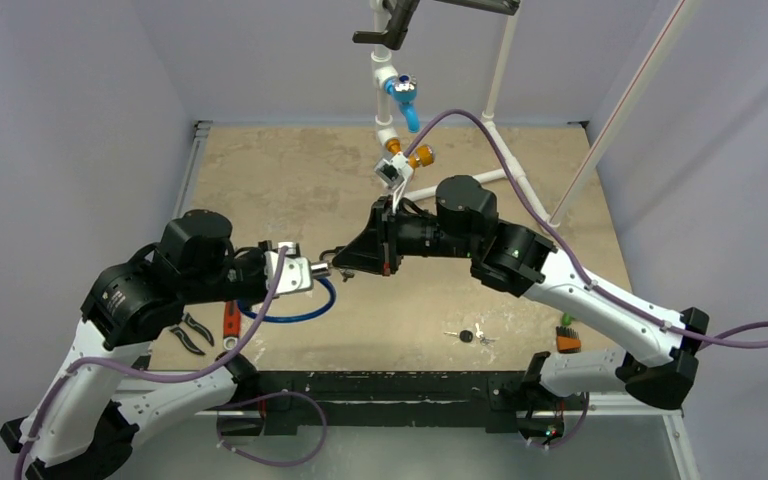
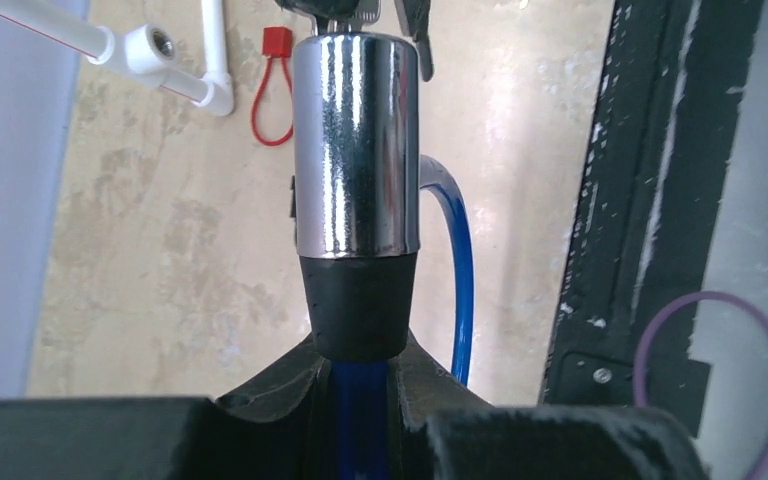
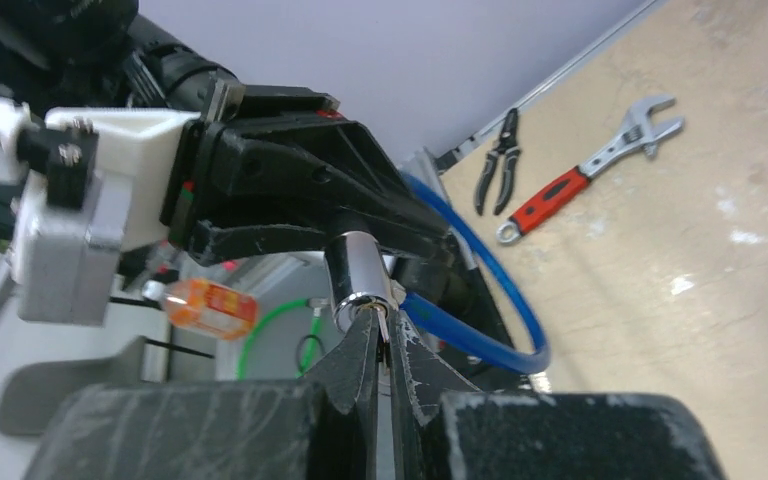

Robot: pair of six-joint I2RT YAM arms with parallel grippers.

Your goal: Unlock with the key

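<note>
Right gripper [image 3: 381, 338] pinching key [image 3: 385, 322], seemingly; blade mostly hidden | left gripper [image 2: 360, 385] clamps lock [image 2: 356, 140]

Glossy chrome — lock barrel [image 2: 356, 140] (mirror-smooth)

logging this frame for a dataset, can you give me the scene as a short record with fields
left gripper: shut on lock, held up in the air
right gripper: shut on key
key position: at the lock's end face, depth unclear
cable: blue, loops from the lock
also seen: wrench, pliers, loose keys
stage: lock not visibly opened
</note>
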